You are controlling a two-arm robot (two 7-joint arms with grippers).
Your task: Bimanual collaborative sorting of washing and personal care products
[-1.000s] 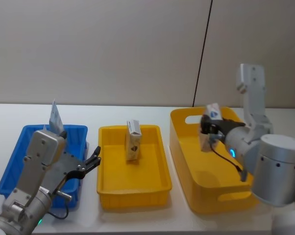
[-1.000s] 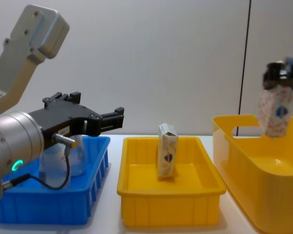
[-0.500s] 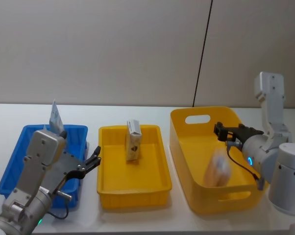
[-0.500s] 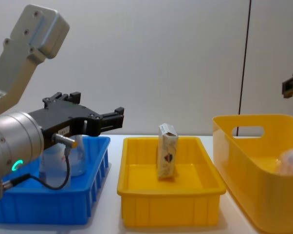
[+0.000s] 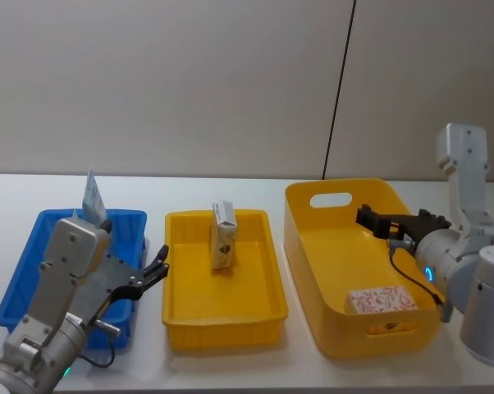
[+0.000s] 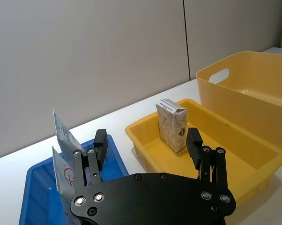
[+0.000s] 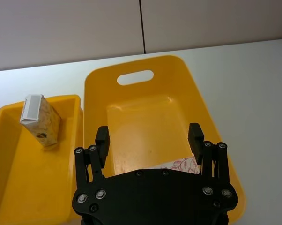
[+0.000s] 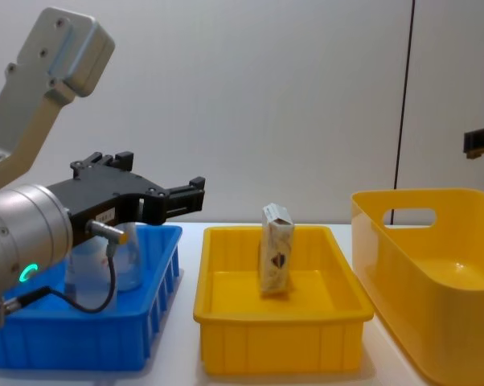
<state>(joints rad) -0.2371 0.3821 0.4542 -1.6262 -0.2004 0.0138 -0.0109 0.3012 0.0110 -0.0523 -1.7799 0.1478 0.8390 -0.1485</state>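
**Fig.** We saw the right claw [image 5: 397,222] spread open and empty above the large yellow tub [image 5: 300,238], in which a red-printed pack [image 5: 381,299] lay flat near the front wall. The left claw [image 5: 154,275], likewise open and empty, hovered beside the blue bin [image 5: 17,279] holding a pouch [image 5: 92,197]. A carton [image 5: 223,236] stood upright in the yellow tray [image 5: 222,332].
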